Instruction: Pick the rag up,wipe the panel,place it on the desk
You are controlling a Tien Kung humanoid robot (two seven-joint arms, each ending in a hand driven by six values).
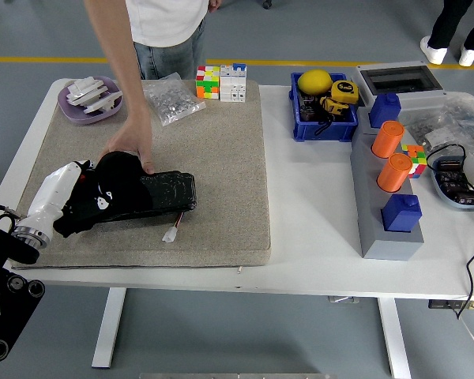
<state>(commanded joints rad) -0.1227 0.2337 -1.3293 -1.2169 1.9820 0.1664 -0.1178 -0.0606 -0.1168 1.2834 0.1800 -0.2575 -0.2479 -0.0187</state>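
A black panel lies on the beige mat at the front left, with a small white connector on a wire below it. My left hand comes in from the lower left and is shut on the black rag, which presses on the panel's left end. A person's hand rests on the panel's upper left edge, just behind the rag. My right hand is out of view.
A purple dish with white parts, a clear bag and cubes sit at the mat's back. A blue bin, a grey block with orange cylinders and clutter stand to the right.
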